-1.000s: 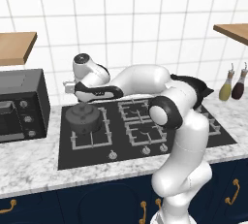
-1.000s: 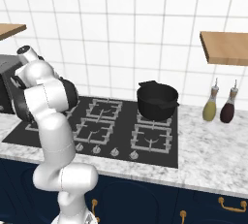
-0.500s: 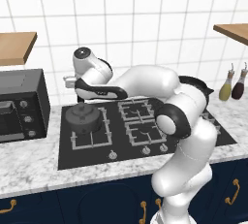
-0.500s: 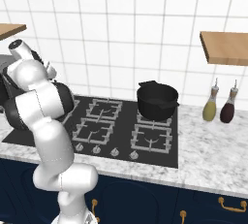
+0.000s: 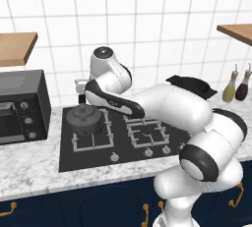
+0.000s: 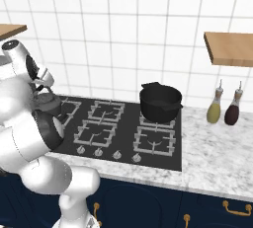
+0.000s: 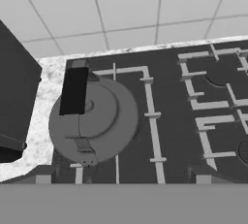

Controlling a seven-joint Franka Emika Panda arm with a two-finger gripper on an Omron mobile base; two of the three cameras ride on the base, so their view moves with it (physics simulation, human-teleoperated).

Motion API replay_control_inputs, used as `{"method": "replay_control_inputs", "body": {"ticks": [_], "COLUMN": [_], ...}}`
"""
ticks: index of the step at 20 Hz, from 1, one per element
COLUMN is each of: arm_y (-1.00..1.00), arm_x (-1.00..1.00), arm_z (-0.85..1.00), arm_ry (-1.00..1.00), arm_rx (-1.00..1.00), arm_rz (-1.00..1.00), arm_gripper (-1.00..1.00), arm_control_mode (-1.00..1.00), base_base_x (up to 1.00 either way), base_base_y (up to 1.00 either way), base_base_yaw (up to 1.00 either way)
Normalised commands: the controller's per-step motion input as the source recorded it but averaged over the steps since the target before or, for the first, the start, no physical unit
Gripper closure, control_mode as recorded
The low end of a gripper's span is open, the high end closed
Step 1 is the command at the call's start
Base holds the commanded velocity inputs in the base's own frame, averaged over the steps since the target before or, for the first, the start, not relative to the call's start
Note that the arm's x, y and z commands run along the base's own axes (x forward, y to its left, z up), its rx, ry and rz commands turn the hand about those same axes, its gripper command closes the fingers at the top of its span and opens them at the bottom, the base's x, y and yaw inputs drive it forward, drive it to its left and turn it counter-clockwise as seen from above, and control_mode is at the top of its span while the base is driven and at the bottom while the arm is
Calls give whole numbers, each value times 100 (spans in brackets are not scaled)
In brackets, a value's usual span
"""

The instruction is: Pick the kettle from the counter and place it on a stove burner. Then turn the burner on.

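in the left base view the kettle sat on the stove burner at the cooktop's left, my gripper just above it. in the right base view the kettle showed beside my arm. in the hand view the kettle lay below me, on the burner; i couldn't tell how my fingers stood.
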Motion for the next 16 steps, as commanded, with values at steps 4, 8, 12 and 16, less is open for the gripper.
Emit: {"method": "replay_control_inputs", "body": {"ticks": [4, 8, 12, 16], "arm_y": [-25, -2, 0, 0], "arm_x": [-66, -34, -22, -18], "arm_z": [-12, -43, -48, -46], "arm_ry": [10, 14, 16, 13], "arm_rx": [2, -1, -6, -11], "arm_rz": [17, 18, 18, 17], "arm_gripper": [-100, -100, -100, -100], "arm_control_mode": [-100, -100, -100, -100], "base_base_x": [0, 0, 0, 0], "base_base_y": [0, 0, 0, 0], "base_base_yaw": [0, 0, 0, 0]}}
